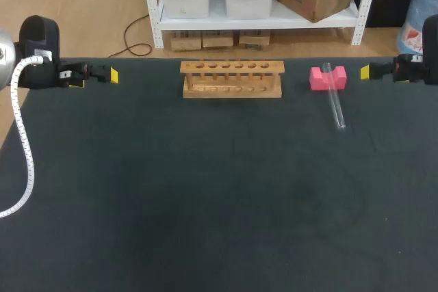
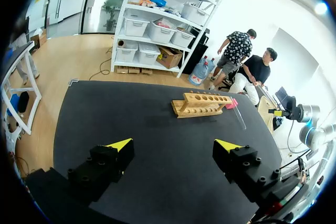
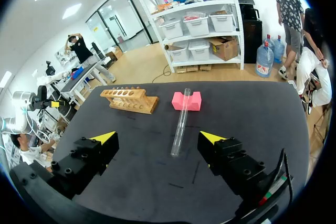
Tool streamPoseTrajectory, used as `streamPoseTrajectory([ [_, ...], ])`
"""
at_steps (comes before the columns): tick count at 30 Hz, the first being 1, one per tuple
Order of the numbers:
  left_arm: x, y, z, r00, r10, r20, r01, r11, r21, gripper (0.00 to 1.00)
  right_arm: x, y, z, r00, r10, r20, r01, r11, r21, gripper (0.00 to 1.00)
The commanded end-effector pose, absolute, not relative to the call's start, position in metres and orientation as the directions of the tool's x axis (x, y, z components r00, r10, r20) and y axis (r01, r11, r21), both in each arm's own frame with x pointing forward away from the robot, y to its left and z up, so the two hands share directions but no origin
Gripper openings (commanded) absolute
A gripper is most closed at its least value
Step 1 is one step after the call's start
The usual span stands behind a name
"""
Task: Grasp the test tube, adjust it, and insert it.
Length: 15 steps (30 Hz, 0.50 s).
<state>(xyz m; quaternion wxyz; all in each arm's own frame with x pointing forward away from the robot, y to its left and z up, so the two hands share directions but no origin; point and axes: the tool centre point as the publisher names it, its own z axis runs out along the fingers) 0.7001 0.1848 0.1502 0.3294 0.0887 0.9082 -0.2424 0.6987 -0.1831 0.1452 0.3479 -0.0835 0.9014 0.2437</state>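
Note:
A clear glass test tube (image 1: pixel 335 98) lies on the black table, its far end propped on a pink block (image 1: pixel 327 78); the right wrist view shows the test tube (image 3: pixel 180 121) ahead of my right gripper (image 3: pixel 159 138), which stands wide open and apart from it. A wooden tube rack (image 1: pixel 232 78) with several holes stands at the table's back middle. My right gripper (image 1: pixel 366 71) hovers at the far right edge, beside the pink block. My left gripper (image 1: pixel 111 74) is at the far left edge, open and empty; in its wrist view the left gripper (image 2: pixel 174 145) faces the rack (image 2: pixel 202 104) from far off.
The black table (image 1: pixel 205 196) carries only the rack, block and tube. A white cable (image 1: pixel 26 148) hangs from my left arm over the table's left edge.

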Motion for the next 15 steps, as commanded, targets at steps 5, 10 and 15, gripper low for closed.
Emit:
streamPoseTrajectory([
  [5,0.6997,0.1848,0.1518,-0.761,0.017,-0.648,0.333,0.868,-0.368,1.0,0.6974,-0.1823,0.1463,-0.744,0.019,-0.668,-0.316,0.871,0.376,1.0],
  [10,0.6984,0.1848,0.1535,-0.729,0.072,-0.68,0.393,0.858,-0.331,1.0,0.6974,-0.1823,0.1463,-0.744,0.019,-0.668,-0.316,0.871,0.376,1.0],
  [15,0.6988,0.1906,0.1577,-0.637,0.159,-0.754,0.53,0.8,-0.28,1.0,0.6974,-0.1823,0.1463,-0.744,0.019,-0.668,-0.316,0.871,0.376,1.0],
])
